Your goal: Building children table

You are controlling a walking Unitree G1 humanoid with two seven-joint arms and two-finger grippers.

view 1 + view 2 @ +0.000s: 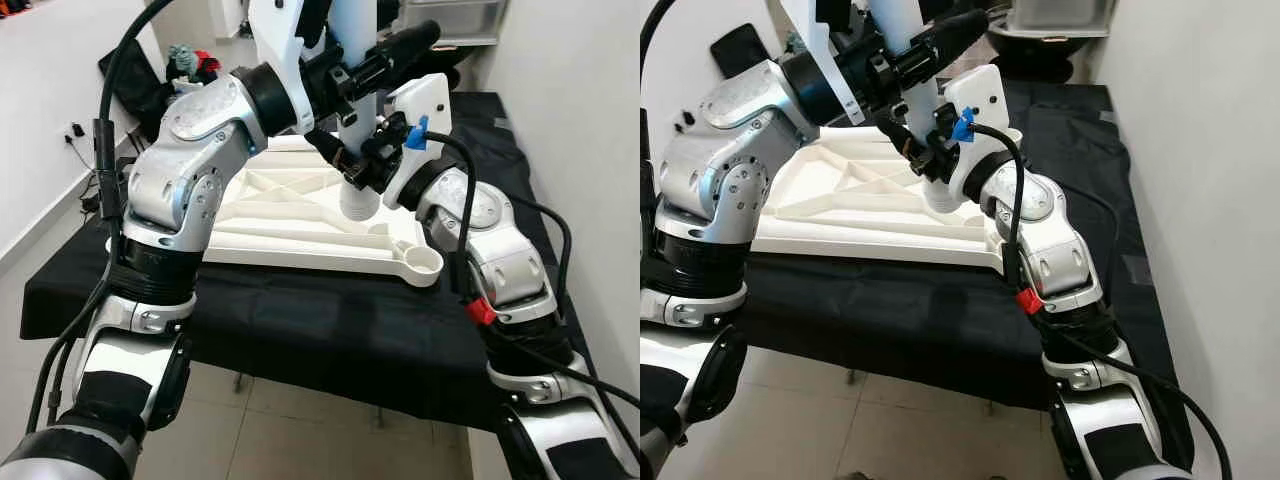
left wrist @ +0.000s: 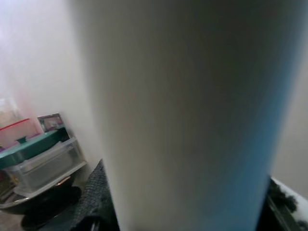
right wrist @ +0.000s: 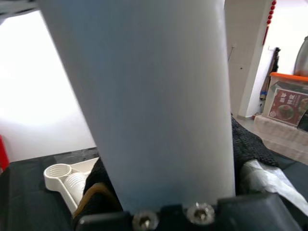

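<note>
A white table leg [image 1: 352, 25] stands upright over the middle of the upturned white table top [image 1: 280, 215]. Its threaded lower end [image 1: 358, 203] hangs well above the ribbed underside. My left gripper [image 1: 372, 65] is shut on the leg high up, its black fingers reaching across it. Lower down, near the thread, my right gripper [image 1: 362, 165] is shut on the same leg. Both wrist views look straight at the leg [image 2: 187, 115] [image 3: 149, 96] from very close. A round corner socket [image 1: 423, 262] of the table top lies open at the near right.
The table top rests on a table under a black cloth [image 1: 300, 320]. A white wall runs close along the right [image 1: 1200, 150]. Bags and toys [image 1: 190, 62] sit at the back left, a storage bin [image 1: 1055, 15] at the back. Tiled floor [image 1: 300, 420] lies in front.
</note>
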